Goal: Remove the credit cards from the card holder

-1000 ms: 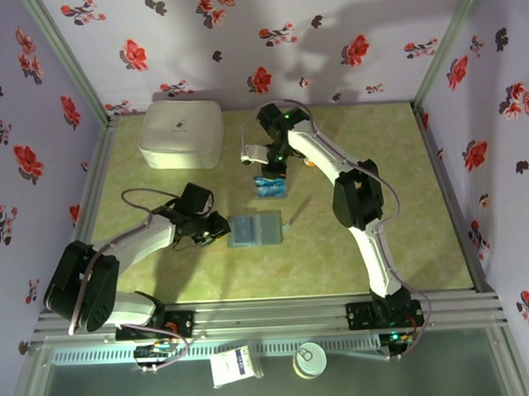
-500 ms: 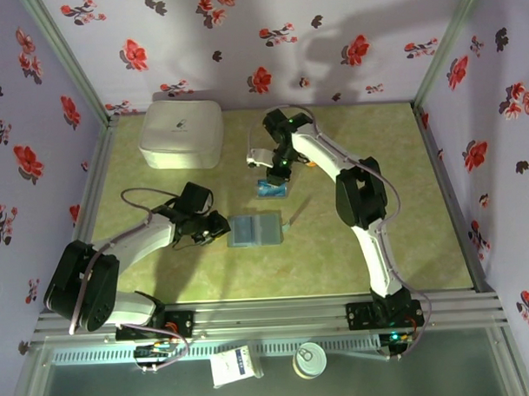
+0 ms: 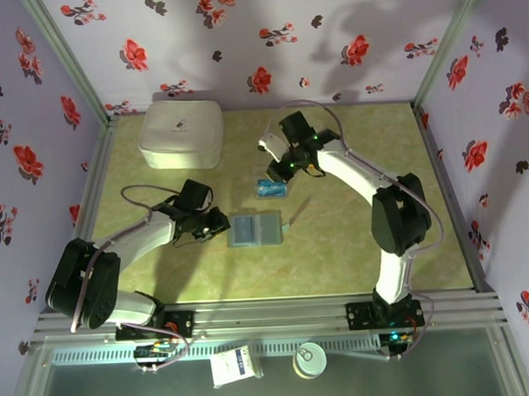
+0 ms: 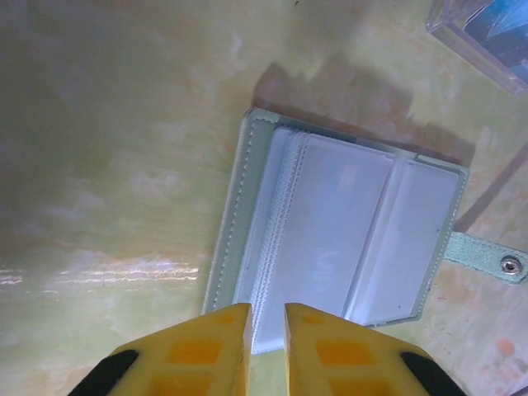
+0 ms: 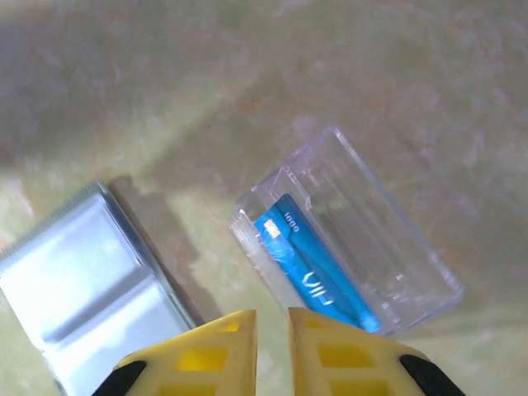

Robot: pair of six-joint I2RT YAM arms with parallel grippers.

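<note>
On the blue card (image 5: 318,274), white lettering, too blurred to read for sure (one small word near the 11 o'clock corner, bigger letters toward 5 o'clock). On the white box (image 3: 181,133), a small dark mark, unreadable.

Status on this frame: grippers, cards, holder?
Left gripper barely open, empty, at card holder edge; holder lies open. Right gripper barely open by blue card in clear case. Nothing blocking.

Pale lilac walls (image 3: 328,22) printed with red and dark flowers enclose a mottled yellow-green tabletop (image 3: 319,257); aluminium rails (image 3: 269,318) run along its edge near the bottom of the frame.
</note>
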